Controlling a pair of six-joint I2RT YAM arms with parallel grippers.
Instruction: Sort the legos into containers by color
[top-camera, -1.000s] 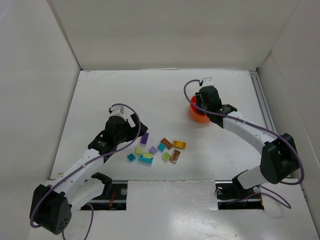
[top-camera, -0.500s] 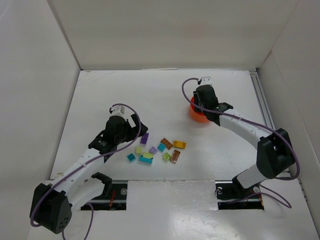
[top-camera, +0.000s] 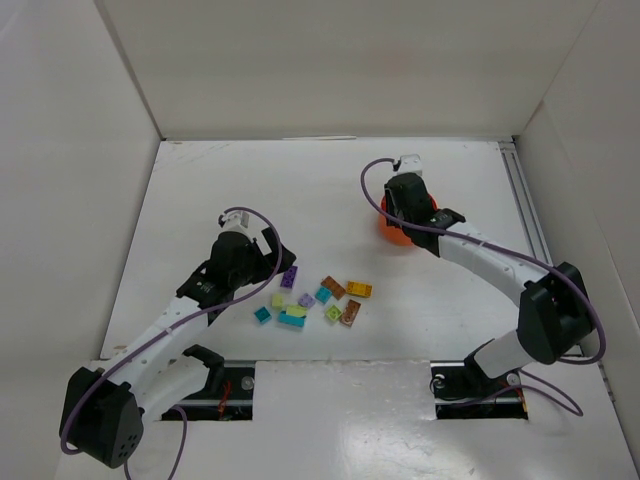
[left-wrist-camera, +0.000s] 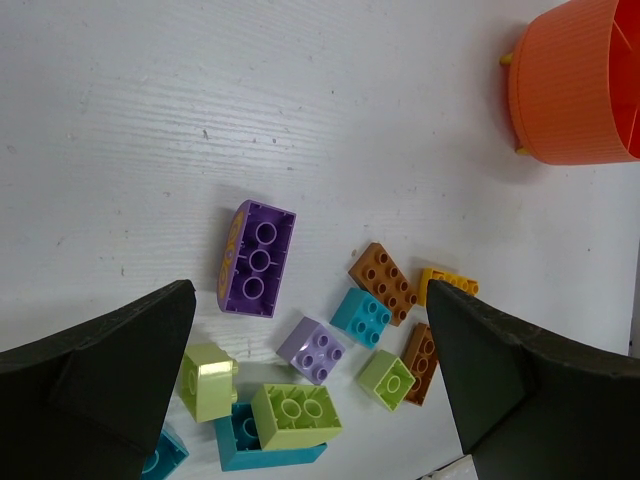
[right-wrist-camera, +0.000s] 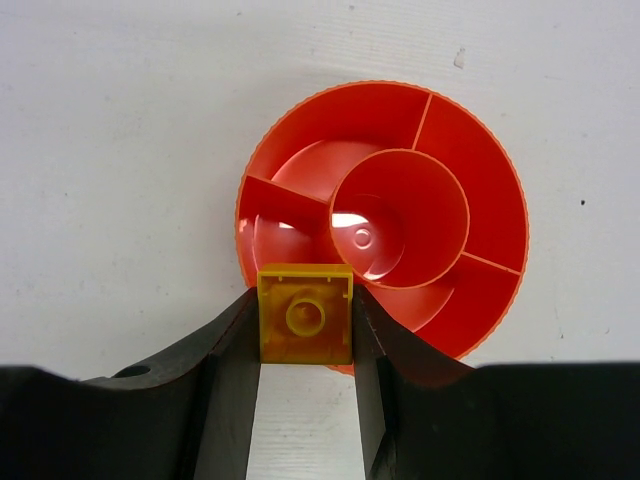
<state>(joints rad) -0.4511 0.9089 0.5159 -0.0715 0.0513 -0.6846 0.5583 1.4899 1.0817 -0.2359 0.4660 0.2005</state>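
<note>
My right gripper (right-wrist-camera: 305, 325) is shut on a small yellow-orange brick (right-wrist-camera: 305, 313), its hollow underside toward the camera, just above the near rim of the orange bowl (right-wrist-camera: 480, 210). The bowl has a round centre cup and outer compartments, all empty. In the top view the right gripper (top-camera: 403, 200) covers most of the bowl (top-camera: 392, 232). My left gripper (left-wrist-camera: 310, 400) is open above the loose legos: a purple brick (left-wrist-camera: 257, 257), a lilac one (left-wrist-camera: 317, 349), a teal one (left-wrist-camera: 361, 314), a brown one (left-wrist-camera: 384, 281), lime ones (left-wrist-camera: 295, 415). The pile shows in the top view (top-camera: 312, 298).
White walls enclose the table on the left, back and right. A rail (top-camera: 526, 210) runs along the right side. The bowl also shows at the top right of the left wrist view (left-wrist-camera: 580, 85).
The right gripper has shifted slightly left over the bowl with the brick in it. The left arm and the pile have not moved.
</note>
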